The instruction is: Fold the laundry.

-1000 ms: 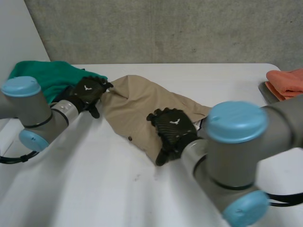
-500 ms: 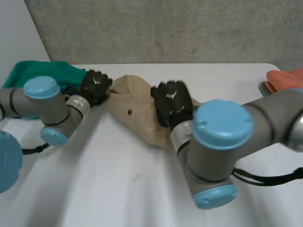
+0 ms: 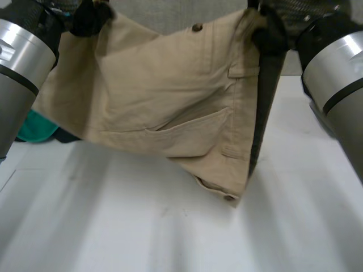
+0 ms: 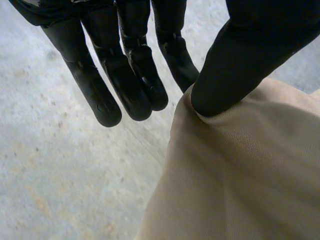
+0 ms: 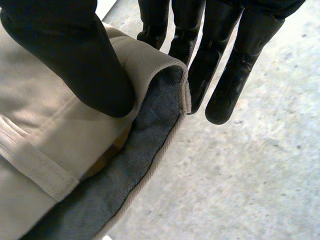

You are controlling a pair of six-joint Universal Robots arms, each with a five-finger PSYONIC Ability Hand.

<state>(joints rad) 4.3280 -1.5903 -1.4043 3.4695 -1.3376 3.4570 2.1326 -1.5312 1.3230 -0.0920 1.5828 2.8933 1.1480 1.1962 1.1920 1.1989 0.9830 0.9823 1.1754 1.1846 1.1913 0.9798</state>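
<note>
A tan pair of shorts (image 3: 159, 96) with a back pocket, belt loops and buttons hangs spread in the air above the white table (image 3: 170, 232). My left hand (image 3: 85, 14) holds one upper corner and my right hand (image 3: 272, 28) holds the other, at the waistband. Seen from the left wrist, the left hand (image 4: 125, 60) pinches the tan cloth (image 4: 250, 170) between thumb and straight fingers. Seen from the right wrist, the right hand (image 5: 75, 60) pinches the waistband (image 5: 40, 150) the same way, and the dark grey lining shows. The lower end of the shorts hangs near the table.
A green cloth (image 3: 37, 127) lies on the table at the left, partly behind the hanging shorts. Both grey forearms stand high at the sides of the head view. A grey wall is behind.
Both hands closed on the shorts on the table and rose with them. The shorts now hang spread between the hands, high and close to the head camera.
</note>
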